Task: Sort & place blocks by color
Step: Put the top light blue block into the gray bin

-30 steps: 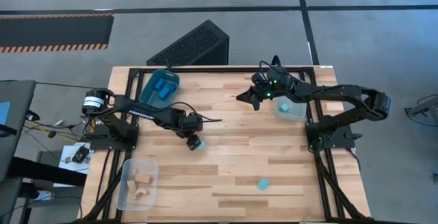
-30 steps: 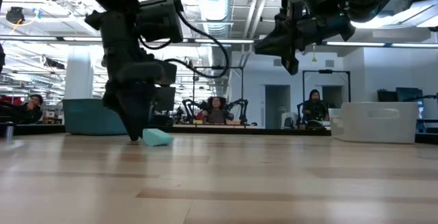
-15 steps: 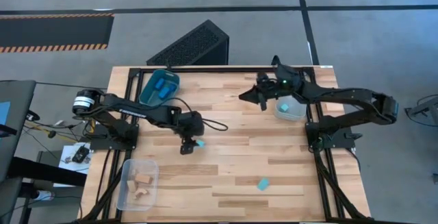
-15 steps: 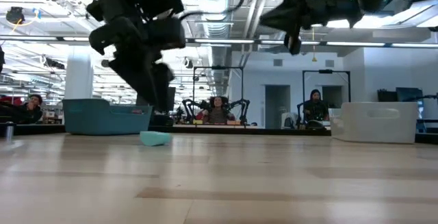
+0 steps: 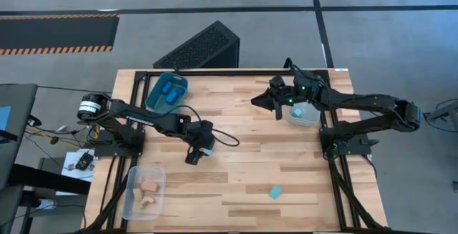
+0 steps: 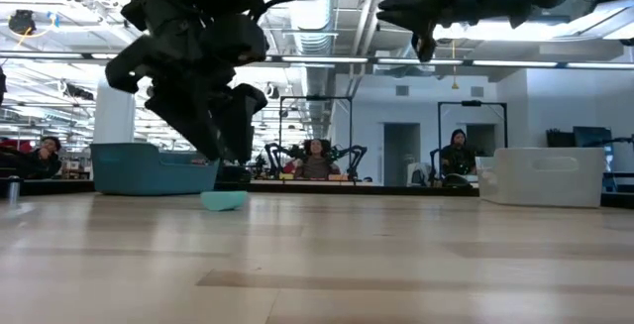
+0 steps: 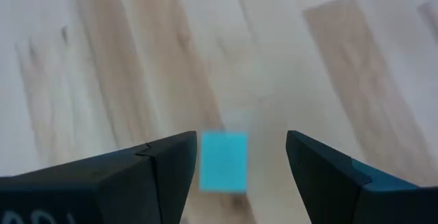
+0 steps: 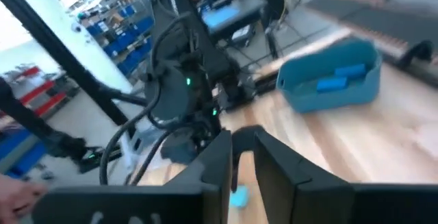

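Sorting stood mostly done: teal bin (image 5: pixel 165 91) held dark blue blocks (image 5: pixel 170 91), clear bin (image 5: pixel 144 191) tan blocks (image 5: pixel 149 191). Two cyan blocks (image 5: pixel 275 192) lay out; left gripper (image 7: pixel 239 162) open above one (image 7: pixel 223 161), ungripped. Right gripper (image 5: pixel 279 106), nearly closed, empty.

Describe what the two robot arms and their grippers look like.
Both arms are black, jointed and slim. The left arm has a silver-and-black motor at its base and a thin black cable looping near the left gripper. The right arm shows small green lights near the right gripper. The fingers are dark, flat and wedge-shaped.
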